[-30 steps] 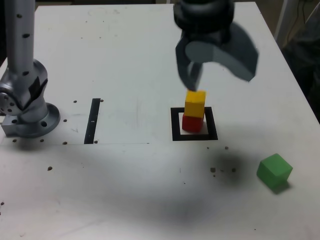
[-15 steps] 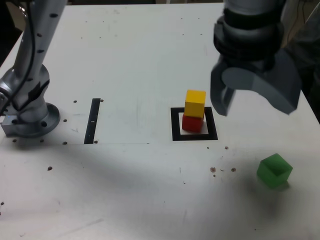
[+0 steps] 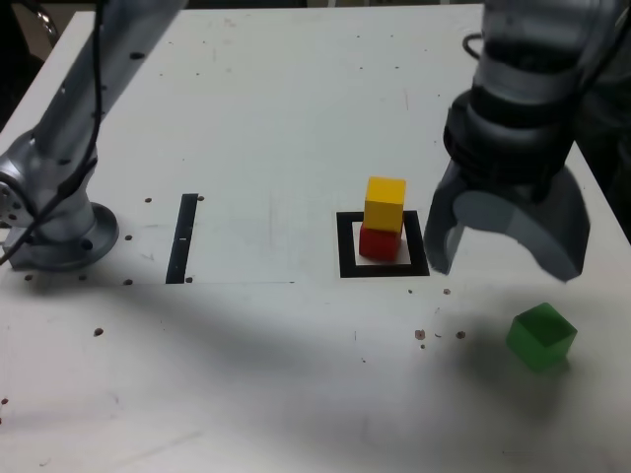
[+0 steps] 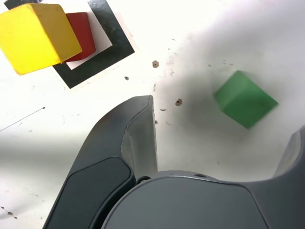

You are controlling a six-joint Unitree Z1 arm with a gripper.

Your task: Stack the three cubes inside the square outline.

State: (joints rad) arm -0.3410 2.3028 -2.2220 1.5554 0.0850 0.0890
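1. Since the earlier frames the gripper (image 3: pixel 498 251) has swung from above the stack toward the exterior view's right and come lower; it now hangs between the stack and the green cube (image 3: pixel 540 336). The cubes have not moved.
2. Nearest the camera in the exterior view, the green cube lies on the bare white table (image 3: pixel 276 374) at about 4 o'clock from the stack, well apart from it and outside the outline. It sits turned at an angle to the table edges.
3. The gripper's jaws are spread wide and hold nothing. The green cube lies at about 5 o'clock from the gripper, clear of both fingers. In the wrist view the green cube (image 4: pixel 245 98) shows in the gap between the dark fingers (image 4: pixel 128 143), untouched.
4. The square outline (image 3: pixel 383 267) is at about 9 o'clock from the gripper, just beside its nearer finger.
5. Inside the outline the red cube (image 3: pixel 379 241) rests on the white centre, and the yellow cube (image 3: pixel 385 204) sits on top of it, slightly turned. The wrist view shows the same stack: yellow cube (image 4: pixel 37 36) over red cube (image 4: pixel 81 34), within the outline (image 4: pixel 114 40).
6. A thin black strip (image 3: pixel 183 237) lies at 9 o'clock from the outline, well apart.
7. The arm's base (image 3: pixel 54 222) stands at 9 o'clock beyond the strip.
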